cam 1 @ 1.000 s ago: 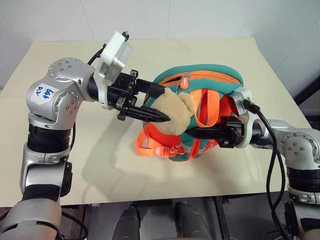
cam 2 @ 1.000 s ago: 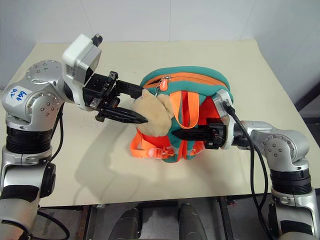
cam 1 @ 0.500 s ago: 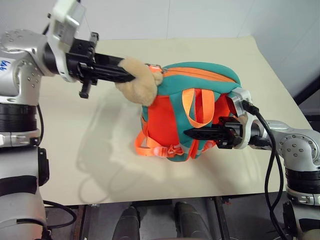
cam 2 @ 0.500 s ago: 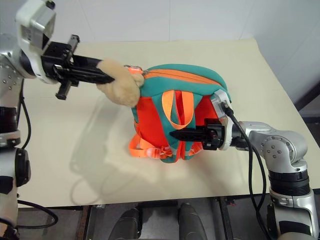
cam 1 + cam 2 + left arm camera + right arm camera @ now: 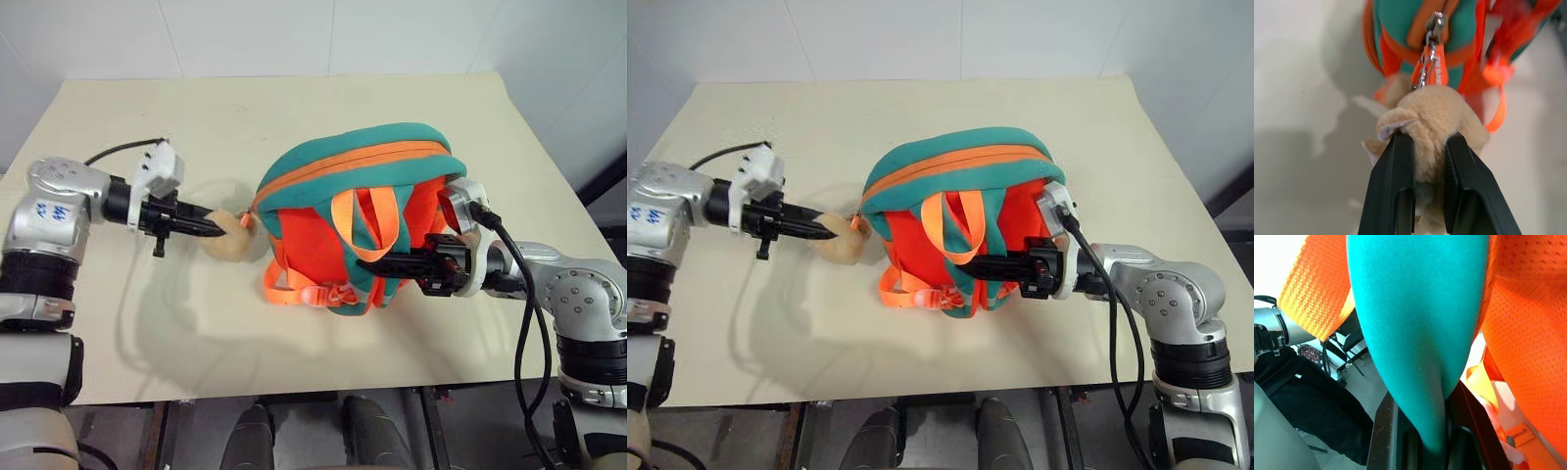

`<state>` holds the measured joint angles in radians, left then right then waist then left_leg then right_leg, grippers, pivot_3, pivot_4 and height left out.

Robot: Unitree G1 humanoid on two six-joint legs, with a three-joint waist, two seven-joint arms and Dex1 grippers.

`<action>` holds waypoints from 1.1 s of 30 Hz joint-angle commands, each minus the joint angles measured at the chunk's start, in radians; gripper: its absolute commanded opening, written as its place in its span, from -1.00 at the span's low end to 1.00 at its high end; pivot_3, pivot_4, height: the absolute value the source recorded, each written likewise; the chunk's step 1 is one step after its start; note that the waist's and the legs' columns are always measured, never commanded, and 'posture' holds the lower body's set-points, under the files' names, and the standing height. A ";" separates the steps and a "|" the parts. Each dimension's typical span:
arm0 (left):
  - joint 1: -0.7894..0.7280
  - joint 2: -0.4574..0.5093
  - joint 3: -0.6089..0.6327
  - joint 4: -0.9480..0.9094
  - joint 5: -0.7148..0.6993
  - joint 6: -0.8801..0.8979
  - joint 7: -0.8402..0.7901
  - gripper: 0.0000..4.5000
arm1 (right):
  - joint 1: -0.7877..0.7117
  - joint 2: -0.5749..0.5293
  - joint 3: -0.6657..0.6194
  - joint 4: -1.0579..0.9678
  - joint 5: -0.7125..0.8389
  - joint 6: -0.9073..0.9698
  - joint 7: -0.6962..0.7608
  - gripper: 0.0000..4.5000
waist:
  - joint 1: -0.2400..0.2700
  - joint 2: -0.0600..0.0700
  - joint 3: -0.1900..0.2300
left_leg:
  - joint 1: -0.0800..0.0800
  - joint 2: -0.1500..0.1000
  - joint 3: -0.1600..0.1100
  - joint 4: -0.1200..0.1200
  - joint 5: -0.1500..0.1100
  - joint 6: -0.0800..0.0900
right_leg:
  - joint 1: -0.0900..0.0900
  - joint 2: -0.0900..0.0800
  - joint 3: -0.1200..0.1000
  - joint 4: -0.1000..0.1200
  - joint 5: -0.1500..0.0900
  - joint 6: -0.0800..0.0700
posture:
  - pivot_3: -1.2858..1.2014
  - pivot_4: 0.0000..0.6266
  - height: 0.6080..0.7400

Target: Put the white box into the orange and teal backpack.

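Note:
The orange and teal backpack (image 5: 353, 186) stands in the middle of the table, straps facing me. Its tan plush toy (image 5: 231, 238) lies on the table just left of it, clipped to the zipper pull (image 5: 1432, 29) at the left end of the orange zipper band. My left gripper (image 5: 217, 230) is shut on the plush toy (image 5: 1440, 112), low over the table and pointing right. My right gripper (image 5: 377, 264) reaches in from the right and is shut on a teal strap (image 5: 1415, 308) of the backpack. The white box is out of view.
The beige table (image 5: 294, 108) has open surface on the left and behind the backpack, with white walls beyond. Its front edge (image 5: 313, 387) runs close below the backpack. A black cable (image 5: 524, 294) loops off my right wrist.
My left gripper closed on the plush toy and swung it left and down to the table. The zipper pull followed to the band's left end. The right gripper stayed put.

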<state>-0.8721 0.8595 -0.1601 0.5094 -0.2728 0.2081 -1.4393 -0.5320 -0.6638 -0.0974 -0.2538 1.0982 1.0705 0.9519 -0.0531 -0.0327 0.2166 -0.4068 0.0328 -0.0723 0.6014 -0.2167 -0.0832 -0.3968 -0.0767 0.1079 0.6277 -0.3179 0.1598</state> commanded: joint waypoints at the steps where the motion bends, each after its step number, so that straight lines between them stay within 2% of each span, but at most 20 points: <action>1: 0.063 -0.059 0.042 -0.087 -0.007 -0.040 0.060 -0.84 | -0.001 0.020 -0.034 -0.034 0.012 -0.036 -0.018 -0.99 | 0.000 0.000 0.000 | 0.000 0.000 0.000 0.000 0.000 0.000 | 0.000 0.000 0.000 0.000 0.000 0.000 | 0.03 -0.52 1.00; 8: 0.104 -0.173 0.130 -0.242 -0.080 -0.011 0.155 -0.84 | 0.000 0.039 -0.010 -0.063 -0.037 -0.103 -0.032 -0.99 | 0.005 0.000 0.000 | -0.001 0.000 0.000 0.002 0.000 0.000 | 0.000 0.000 0.000 0.001 0.001 0.001 | 0.03 -0.52 1.00; 14: 0.082 -0.161 0.191 -0.280 -0.093 0.038 0.175 -0.84 | 0.003 0.044 0.020 -0.092 -0.145 -0.208 -0.038 -0.99 | 0.012 0.000 0.000 | -0.002 0.000 0.000 0.004 0.000 0.000 | 0.000 0.000 0.000 0.000 0.001 0.002 | 0.03 -0.52 1.00; 15: 0.078 -0.161 0.207 -0.276 -0.091 0.035 0.192 -0.53 | 0.004 0.036 0.029 -0.105 -0.169 -0.223 -0.037 -0.67 | 0.014 0.000 0.000 | -0.002 0.000 0.000 0.003 0.000 0.000 | 0.000 0.000 0.000 0.000 0.001 0.002 | 0.03 -0.52 1.00; 17: 0.091 -0.132 0.212 -0.304 -0.098 0.083 0.172 -0.29 | 0.013 0.016 0.027 -0.146 -0.186 -0.248 -0.015 -0.42 | 0.016 0.000 0.000 | -0.002 0.000 0.000 0.003 0.000 0.000 | 0.000 0.000 0.000 0.000 0.001 0.002 | 0.03 -0.52 1.00; 22: 0.161 -0.071 0.254 -0.359 -0.137 0.120 0.135 0.45 | 0.050 -0.053 -0.030 -0.183 -0.210 -0.286 0.008 0.37 | 0.017 0.000 0.000 | -0.002 0.000 0.000 0.003 0.000 0.000 | 0.000 0.000 0.000 -0.001 0.001 0.002 | 0.03 -0.52 1.00; 26: 0.281 -0.028 0.312 -0.388 -0.165 0.093 0.121 1.00 | 0.119 -0.175 -0.100 -0.165 -0.263 -0.344 0.077 0.96 | 0.018 0.000 0.000 | -0.001 0.000 0.000 0.002 0.000 0.000 | 0.000 0.000 0.000 -0.001 0.001 0.001 | 0.03 -0.52 1.00; 29: 0.334 -0.014 0.353 -0.406 -0.179 0.075 0.121 1.00 | 0.186 -0.241 -0.146 -0.123 -0.323 -0.414 0.129 0.99 | 0.023 0.000 0.000 | -0.001 0.000 0.000 0.003 0.000 0.000 | 0.001 0.000 0.000 -0.001 0.001 0.001 | 0.03 -0.52 1.00; 33: 0.416 -0.007 0.418 -0.441 -0.202 0.070 0.152 1.00 | 0.273 -0.273 -0.237 -0.026 -0.389 -0.535 0.190 0.99 | 0.024 0.000 0.000 | 0.000 0.000 0.000 0.003 0.000 0.000 | 0.003 0.000 0.000 -0.002 0.001 0.001 | 0.03 -0.52 1.00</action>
<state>-0.4777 0.8357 0.2099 0.1056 -0.4464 0.2885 -1.2990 -0.2751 -0.9108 -0.2679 -0.3147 0.7364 0.5930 1.1136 -0.0286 -0.0328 0.2166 -0.4066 0.0327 -0.0720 0.6047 -0.2171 -0.0830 -0.3934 -0.0772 0.1080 0.6244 -0.3172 0.1605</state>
